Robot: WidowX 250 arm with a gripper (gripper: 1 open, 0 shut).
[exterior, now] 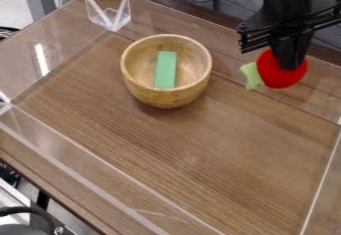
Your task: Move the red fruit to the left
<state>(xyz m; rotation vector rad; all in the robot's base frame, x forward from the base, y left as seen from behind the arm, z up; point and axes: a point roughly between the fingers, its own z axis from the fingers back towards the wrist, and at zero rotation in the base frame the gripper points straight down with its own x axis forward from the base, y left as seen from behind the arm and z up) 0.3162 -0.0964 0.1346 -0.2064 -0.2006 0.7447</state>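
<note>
At the right side of the table (200, 149), just right of the bowl (167, 71), your gripper (282, 62) is clamped on the fruit (280, 78), so lift it clear of the wood, carry it left above the bowl's rim, and lower it gently before releasing.

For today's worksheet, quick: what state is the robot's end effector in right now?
End effector: closed, gripping the red fruit.
</note>
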